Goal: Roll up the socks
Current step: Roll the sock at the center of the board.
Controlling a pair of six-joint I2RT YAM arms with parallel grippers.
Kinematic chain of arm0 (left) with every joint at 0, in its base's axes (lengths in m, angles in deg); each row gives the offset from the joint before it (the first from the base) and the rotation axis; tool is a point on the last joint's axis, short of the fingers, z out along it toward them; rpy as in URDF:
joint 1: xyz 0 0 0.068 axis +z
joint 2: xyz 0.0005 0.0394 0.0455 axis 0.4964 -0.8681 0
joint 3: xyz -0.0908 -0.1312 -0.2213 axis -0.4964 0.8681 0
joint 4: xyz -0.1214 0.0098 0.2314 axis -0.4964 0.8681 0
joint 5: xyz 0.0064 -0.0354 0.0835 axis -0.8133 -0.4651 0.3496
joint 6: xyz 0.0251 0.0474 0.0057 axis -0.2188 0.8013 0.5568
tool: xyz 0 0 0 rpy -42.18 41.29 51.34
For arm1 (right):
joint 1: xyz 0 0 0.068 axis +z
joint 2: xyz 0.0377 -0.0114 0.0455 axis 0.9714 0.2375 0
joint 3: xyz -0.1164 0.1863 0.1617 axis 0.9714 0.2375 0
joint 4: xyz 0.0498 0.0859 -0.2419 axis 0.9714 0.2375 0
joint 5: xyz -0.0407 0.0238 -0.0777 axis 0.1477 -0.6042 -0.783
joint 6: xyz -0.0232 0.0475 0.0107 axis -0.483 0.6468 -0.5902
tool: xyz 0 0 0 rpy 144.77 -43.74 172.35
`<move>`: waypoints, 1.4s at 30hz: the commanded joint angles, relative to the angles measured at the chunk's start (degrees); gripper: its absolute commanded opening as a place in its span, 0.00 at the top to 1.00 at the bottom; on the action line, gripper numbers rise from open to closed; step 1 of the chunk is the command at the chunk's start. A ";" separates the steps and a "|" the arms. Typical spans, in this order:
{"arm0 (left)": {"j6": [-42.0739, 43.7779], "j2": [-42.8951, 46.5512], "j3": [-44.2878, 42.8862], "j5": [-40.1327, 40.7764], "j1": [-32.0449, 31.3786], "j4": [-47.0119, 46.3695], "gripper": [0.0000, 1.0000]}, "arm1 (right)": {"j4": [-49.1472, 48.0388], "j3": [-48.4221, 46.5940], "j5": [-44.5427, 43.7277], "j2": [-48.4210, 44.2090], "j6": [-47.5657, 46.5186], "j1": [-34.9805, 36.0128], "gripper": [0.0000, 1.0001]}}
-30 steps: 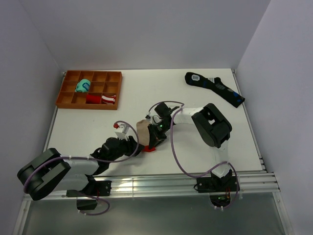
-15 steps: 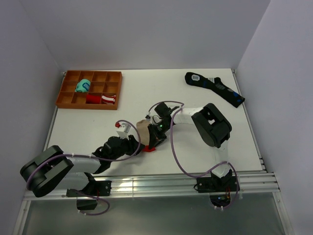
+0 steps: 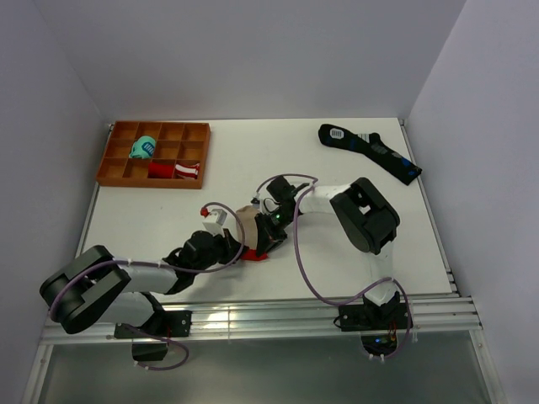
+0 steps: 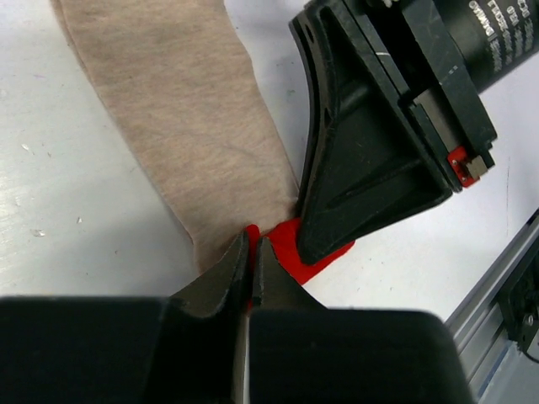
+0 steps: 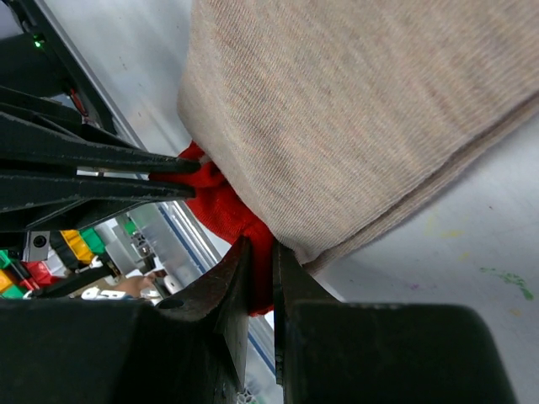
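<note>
Red cloth at the end of the socks point(image 4: 177, 126) is pinched in my left gripper point(image 4: 251, 246), whose jaws are closed almost to touching on it. My right gripper point(image 5: 258, 252) comes at it from the opposite side, jaws narrowed to a slit with that same red cloth caught between them. The 2 grippers stand nearly nose to nose, low over the white table point(image 3: 168, 210). From the grip, the beige body of the socks lies flat on the table, reaching toward the far side. Well beyond, at the far left, an orange tray point(image 3: 156, 182) holds a teal bundle point(image 3: 143, 149) and a red-and-white bundle point(image 3: 175, 170) in separate compartments. At the far right lies 1 black sock point(image 3: 370, 150) with blue and white marks.
</note>
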 commanded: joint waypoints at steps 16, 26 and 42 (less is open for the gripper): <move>-5.26 -3.91 -1.96 4.81 -0.19 7.40 1.00 | -5.23 4.21 -8.66 -3.79 1.01 0.01 0.91; -7.02 -4.70 -1.78 3.84 0.25 9.42 1.00 | -14.54 8.07 -10.59 -10.11 2.86 -0.17 0.74; -7.72 -3.20 0.33 -0.02 3.32 10.82 1.00 | -31.25 14.31 -14.80 -18.20 5.93 -0.78 0.66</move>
